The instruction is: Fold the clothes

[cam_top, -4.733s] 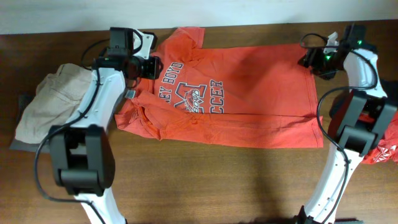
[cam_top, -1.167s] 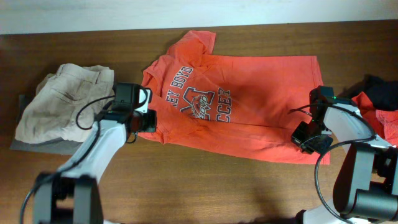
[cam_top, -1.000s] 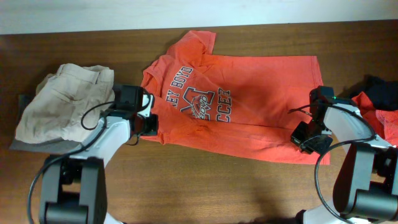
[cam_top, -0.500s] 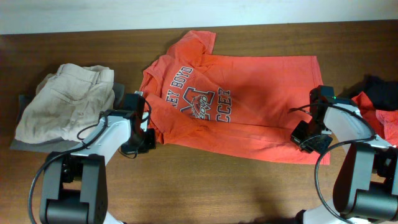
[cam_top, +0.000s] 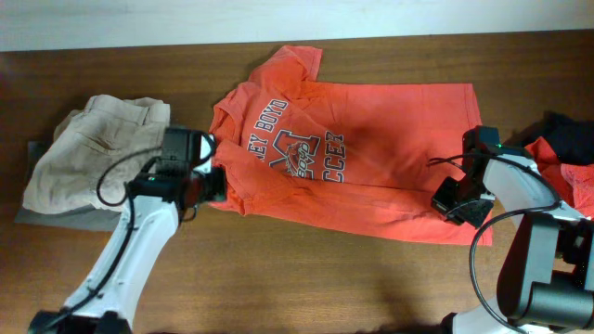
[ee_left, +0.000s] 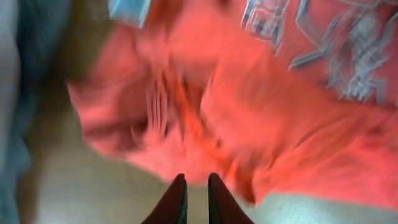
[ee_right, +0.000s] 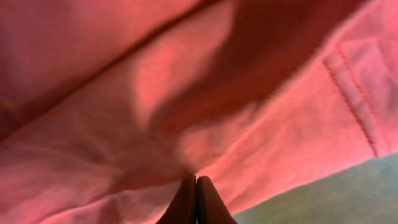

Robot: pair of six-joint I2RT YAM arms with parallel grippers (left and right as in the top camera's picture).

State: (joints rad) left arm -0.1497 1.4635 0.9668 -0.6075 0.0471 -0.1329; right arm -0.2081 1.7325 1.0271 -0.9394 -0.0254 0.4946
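Note:
The orange-red T-shirt (cam_top: 390, 139) lies spread on the brown table, navy and white print up, its left sleeve crumpled. My left gripper (cam_top: 215, 183) sits at that crumpled left edge. In the left wrist view its jaws (ee_left: 194, 179) stand a narrow gap apart over bare table, and the blurred shirt (ee_left: 249, 112) edge starts just beyond the tips. My right gripper (cam_top: 452, 200) is at the shirt's lower right corner. In the right wrist view it is shut (ee_right: 196, 178) on a pinch of the shirt's fabric (ee_right: 124, 93).
A crumpled beige garment (cam_top: 93, 153) lies on a grey mat (cam_top: 56, 215) at the left. A black garment (cam_top: 568, 134) and a red shirt (cam_top: 577, 186) are heaped at the right edge. A white wall runs along the table's far edge.
My left gripper has moved down and toward the table's front at the shirt's left sleeve, and its jaws have parted slightly. The right gripper has moved down to the shirt's lower right, pinching the corner.

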